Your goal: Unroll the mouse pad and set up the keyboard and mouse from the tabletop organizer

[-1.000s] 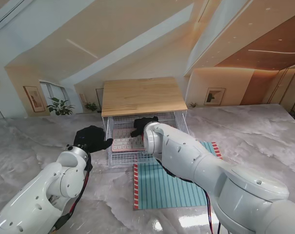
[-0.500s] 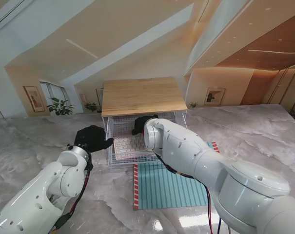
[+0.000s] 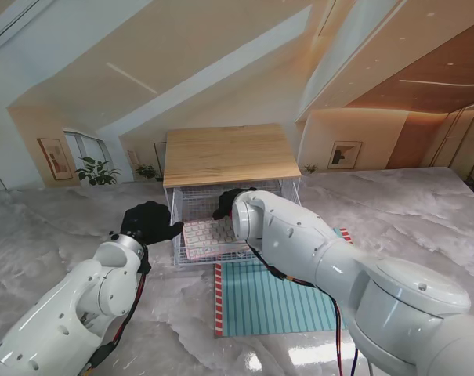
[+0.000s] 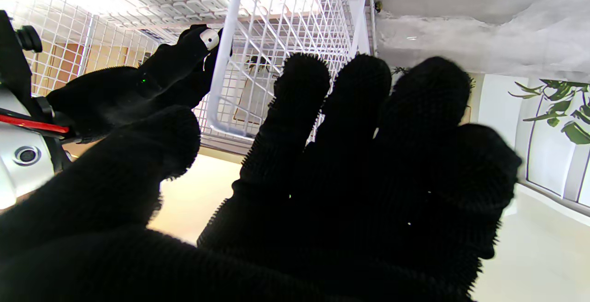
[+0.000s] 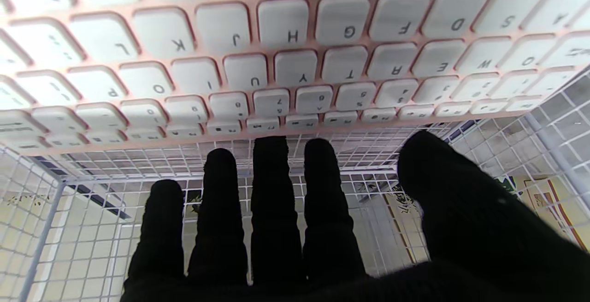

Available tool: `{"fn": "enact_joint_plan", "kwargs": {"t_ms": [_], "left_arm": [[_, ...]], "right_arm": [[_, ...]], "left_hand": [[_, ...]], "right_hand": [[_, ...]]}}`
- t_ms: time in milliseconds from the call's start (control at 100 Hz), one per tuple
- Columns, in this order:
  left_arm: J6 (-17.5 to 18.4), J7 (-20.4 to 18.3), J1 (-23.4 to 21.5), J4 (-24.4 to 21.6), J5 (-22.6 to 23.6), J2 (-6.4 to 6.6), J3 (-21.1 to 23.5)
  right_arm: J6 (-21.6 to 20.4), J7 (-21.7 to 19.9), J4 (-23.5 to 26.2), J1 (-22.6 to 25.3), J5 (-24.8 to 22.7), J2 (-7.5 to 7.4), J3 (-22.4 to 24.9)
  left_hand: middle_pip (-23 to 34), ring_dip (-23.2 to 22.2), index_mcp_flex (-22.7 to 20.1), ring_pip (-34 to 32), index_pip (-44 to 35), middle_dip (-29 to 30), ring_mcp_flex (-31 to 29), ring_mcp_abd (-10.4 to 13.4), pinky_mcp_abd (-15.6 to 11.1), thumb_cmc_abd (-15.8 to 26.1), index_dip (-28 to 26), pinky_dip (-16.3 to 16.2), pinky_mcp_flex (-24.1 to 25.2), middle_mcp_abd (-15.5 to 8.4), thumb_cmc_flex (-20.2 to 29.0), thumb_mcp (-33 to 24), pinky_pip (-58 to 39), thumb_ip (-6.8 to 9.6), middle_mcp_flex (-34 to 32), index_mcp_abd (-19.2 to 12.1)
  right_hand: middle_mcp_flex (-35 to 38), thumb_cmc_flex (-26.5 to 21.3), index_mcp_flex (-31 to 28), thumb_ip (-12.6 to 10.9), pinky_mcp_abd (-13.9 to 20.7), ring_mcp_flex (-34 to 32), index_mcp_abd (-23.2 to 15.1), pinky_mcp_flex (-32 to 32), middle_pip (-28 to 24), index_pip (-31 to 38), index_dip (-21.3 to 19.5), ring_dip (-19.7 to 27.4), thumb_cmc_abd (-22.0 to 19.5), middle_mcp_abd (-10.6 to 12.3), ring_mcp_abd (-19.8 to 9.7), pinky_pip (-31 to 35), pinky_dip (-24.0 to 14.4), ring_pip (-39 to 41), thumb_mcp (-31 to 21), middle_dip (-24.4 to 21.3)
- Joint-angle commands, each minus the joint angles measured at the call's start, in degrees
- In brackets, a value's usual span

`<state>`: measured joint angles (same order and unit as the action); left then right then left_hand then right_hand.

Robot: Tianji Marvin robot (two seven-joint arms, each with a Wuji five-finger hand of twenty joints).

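Mouse pad [image 3: 277, 296] is already unrolled, flat on the table [image 3: 425, 227] just in front of the wire organizer [image 3: 191, 202], so step 1 looks done. Keyboard [image 3: 208, 236] is w/in the organizer's wire basket, not yet out. Right hand [image 3: 230, 200] is inside the basket over the keyboard's far edge, fingers [image 5: 272, 200] straight & apart, gripping nothing. Left hand [image 3: 148, 222] is beside the basket's left wall, fingers spread, empty. Mouse not visible. Left to do: pull the keyboard out, place it, then find & place the mouse.
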<state>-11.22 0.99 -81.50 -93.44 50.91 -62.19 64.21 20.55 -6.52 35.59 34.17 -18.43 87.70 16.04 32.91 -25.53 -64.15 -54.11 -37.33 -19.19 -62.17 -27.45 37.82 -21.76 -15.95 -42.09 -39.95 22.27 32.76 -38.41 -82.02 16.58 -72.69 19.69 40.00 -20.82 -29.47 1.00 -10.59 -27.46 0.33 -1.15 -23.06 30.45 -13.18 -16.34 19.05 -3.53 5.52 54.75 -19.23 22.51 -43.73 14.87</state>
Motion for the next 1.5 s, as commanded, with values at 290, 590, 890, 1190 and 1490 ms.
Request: {"fn": "enact_joint_plan", "kwargs": {"t_ms": [290,590,890,1190,1490], "left_arm": [[0.0,-0.5,-0.2,-0.1,-0.4,-0.41,-0.1],[0.0,-0.2,-0.2,0.0,-0.7,-0.49,-0.2],[-0.1,0.1,-0.2,0.1,-1.0,-0.58,-0.1],[-0.2,0.5,-0.3,0.1,-1.4,-0.70,-0.1],[-0.3,0.6,-0.1,0.2,-1.8,-0.76,-0.3]], "right_arm": [[1.6,-1.6,1.7,0.4,-0.6,-1.12,-0.3],[1.4,-1.1,4.8,0.8,-0.9,-2.86,0.6],[0.8,-3.9,10.5,0.8,-1.3,-6.23,1.1],[0.4,-7.8,14.6,0.4,-1.3,-8.95,0.9],[-0.4,-9.8,16.4,-0.3,-2.4,-10.46,0.3]], "left_hand": [[0.7,0.0,-1.6,-2.6,-1.3,-0.9,-3.6,-3.5,-0.9,-0.2,-0.2,1.3,-1.3,2.3,1.6,-1.2,-3.3,1.25,-3.3,1.1],[0.7,0.0,-1.6,-2.6,-1.3,-0.9,-3.6,-3.5,-0.8,-0.2,-0.1,1.4,-1.3,2.3,1.6,-1.2,-3.3,1.28,-3.3,1.0],[0.7,0.0,-1.6,-2.6,-1.3,-0.9,-3.6,-3.4,-0.8,-0.2,-0.1,1.5,-1.3,2.3,1.6,-1.2,-3.3,1.30,-3.3,1.0],[0.6,0.0,-1.6,-2.5,-1.3,-0.9,-3.6,-3.6,-0.8,-0.1,0.0,1.5,-1.3,2.3,1.6,-1.2,-3.3,1.29,-3.3,0.9],[0.7,0.0,-1.6,-2.6,-1.3,-0.9,-3.6,-3.5,-0.8,-0.2,0.0,1.6,-1.3,2.3,1.6,-1.2,-3.3,1.29,-3.4,1.0]], "right_hand": [[12.3,1.3,-3.6,-0.9,-0.1,-2.8,1.2,-2.4,-25.1,0.0,-2.9,-2.7,-0.3,-4.8,-0.4,-0.6,-0.7,5.7,0.9,9.7],[4.4,3.0,0.1,-1.1,-8.1,-16.9,-1.5,11.3,-35.4,1.1,-5.4,-5.2,0.8,-1.4,4.3,9.9,-5.9,13.5,1.2,21.3],[-3.5,5.1,0.0,-1.5,-11.5,-25.3,-4.7,28.2,-36.4,1.1,-6.1,-8.7,3.8,0.4,2.4,23.1,-12.8,26.1,2.2,24.6],[-8.5,4.2,0.4,-1.5,-2.2,-21.6,-5.2,42.8,-33.3,0.0,-7.4,-12.0,9.7,1.5,-1.2,36.6,-18.6,32.0,0.5,22.3],[-8.1,4.3,0.5,-0.7,8.4,-21.5,-2.4,46.2,-33.2,0.1,-7.2,-18.9,14.5,-0.4,-7.8,48.7,-24.2,48.4,-2.2,20.4]]}}
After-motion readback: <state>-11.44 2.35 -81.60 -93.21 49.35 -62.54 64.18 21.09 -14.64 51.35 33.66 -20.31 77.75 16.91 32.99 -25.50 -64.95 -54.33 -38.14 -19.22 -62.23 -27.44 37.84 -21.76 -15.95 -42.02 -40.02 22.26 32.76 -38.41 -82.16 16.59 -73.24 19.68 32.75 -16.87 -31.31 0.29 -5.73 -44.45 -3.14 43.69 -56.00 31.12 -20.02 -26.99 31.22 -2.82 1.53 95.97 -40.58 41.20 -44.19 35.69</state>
